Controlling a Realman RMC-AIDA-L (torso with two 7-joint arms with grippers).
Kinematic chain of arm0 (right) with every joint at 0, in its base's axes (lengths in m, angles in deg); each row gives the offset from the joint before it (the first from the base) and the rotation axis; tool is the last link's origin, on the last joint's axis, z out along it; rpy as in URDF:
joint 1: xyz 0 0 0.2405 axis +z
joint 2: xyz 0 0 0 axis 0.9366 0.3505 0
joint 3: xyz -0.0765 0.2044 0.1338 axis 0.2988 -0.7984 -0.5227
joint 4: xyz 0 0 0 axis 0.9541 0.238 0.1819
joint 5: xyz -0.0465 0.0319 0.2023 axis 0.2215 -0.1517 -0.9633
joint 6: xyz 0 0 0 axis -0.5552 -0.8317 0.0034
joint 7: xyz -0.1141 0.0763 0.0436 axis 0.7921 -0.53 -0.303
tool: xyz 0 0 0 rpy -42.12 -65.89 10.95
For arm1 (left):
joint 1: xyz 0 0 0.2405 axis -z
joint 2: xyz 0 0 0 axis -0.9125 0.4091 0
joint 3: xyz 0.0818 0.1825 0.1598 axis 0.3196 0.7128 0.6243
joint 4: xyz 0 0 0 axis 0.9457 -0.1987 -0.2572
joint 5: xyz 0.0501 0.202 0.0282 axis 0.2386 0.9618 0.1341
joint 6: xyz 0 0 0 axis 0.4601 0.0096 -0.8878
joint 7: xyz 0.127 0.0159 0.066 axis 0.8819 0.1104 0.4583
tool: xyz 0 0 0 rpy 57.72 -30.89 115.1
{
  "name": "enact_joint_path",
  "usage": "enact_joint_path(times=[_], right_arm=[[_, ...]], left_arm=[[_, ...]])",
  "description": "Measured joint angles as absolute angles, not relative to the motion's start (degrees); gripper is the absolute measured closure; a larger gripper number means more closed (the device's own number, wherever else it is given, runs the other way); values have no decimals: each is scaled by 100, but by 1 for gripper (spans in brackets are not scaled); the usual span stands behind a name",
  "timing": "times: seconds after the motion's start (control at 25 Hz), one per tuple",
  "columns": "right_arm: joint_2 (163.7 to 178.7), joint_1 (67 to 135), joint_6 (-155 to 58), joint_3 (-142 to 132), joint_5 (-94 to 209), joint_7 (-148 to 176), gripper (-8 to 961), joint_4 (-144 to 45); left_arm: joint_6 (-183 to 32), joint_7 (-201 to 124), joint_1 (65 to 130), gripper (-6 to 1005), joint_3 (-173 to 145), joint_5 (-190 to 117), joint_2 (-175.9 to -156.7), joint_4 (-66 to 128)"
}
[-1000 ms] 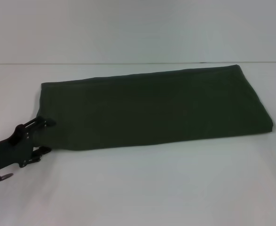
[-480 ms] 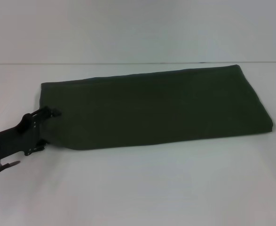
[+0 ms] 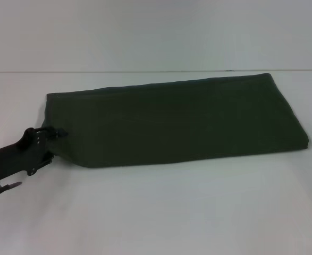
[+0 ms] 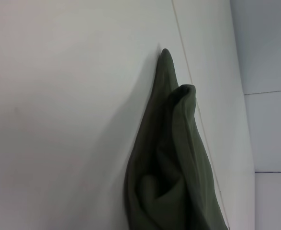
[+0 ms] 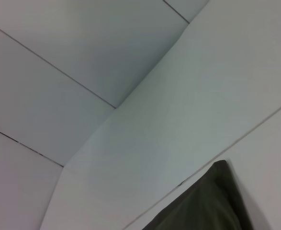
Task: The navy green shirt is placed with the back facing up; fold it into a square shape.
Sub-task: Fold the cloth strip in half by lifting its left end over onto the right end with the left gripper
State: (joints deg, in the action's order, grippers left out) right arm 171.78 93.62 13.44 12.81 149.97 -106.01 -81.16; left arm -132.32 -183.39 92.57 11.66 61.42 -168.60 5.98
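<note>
White table, smooth and matte, meeting a pale panelled wall behind. Item: shirt, dark olive-green cotton, folded into a long flat band at the table's centre; long axis runs from 9 o'clock to 3 o'clock, the far-right corner rising toward 2 o'clock. Plain surface, soft weave, no lettering visible. Left gripper at the band's 8 o'clock corner, closing on bunched cloth; wrist view shows folds gathered into a peak. Right gripper out of sight.
</note>
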Motion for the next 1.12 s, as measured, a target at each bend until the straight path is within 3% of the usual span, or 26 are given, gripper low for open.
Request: enact_joint_path(times=[0.2, 0.44, 0.92, 1.12], right_arm=[[17183, 9355, 1343, 1273, 14997, -10601, 35, -8113], [17186, 9356, 1316, 1273, 14998, -10601, 38, -8111], [17177, 9356, 1348, 1163, 14997, -10594, 45, -8111], [17146, 9379, 1326, 1150, 14997, -10592, 48, -8111]], left_arm=[[-13214, -18300, 9283, 607, 1179, 6139, -16828, 593], [-13154, -18268, 9259, 830, 1177, 6148, -16825, 600], [-13039, -17417, 9100, 969, 829, 6132, -16758, 381], [-12733, -17396, 9149, 965, 734, 6181, -16582, 390]])
